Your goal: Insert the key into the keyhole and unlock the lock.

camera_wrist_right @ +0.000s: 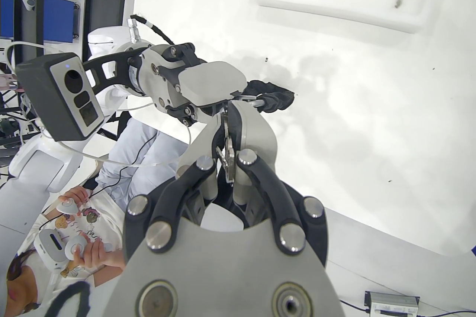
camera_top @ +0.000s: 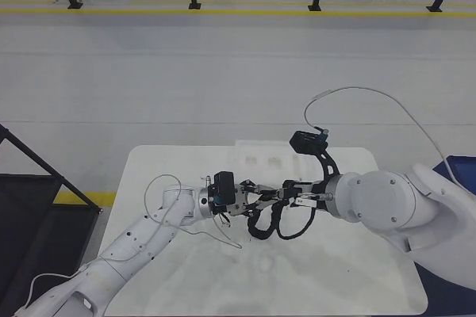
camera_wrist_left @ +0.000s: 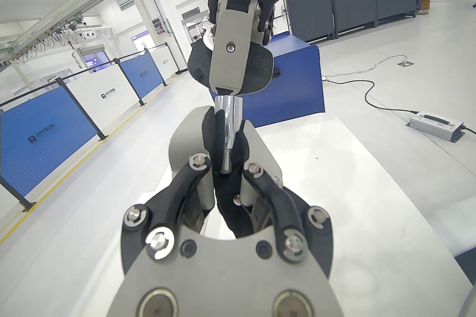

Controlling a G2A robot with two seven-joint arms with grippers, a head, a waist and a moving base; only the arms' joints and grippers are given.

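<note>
The key (camera_wrist_right: 227, 147) is being pinched flat between the pressed-together fingers of the right hand (camera_wrist_right: 231, 112), its blade pointing at the end of the lock cylinder (camera_wrist_left: 230, 127). The left hand (camera_wrist_left: 225, 136) is clamping that chrome cylinder along with its black cable (camera_top: 263, 226). Both are hanging in the air above the white tabletop (camera_top: 341, 269), near a foam tray (camera_wrist_right: 334, 4). I cannot tell whether the blade is entering the keyhole. A slight misalignment could jam or bend the key, and twisting could spin the smooth cylinder inside the left hand's grip.
</note>
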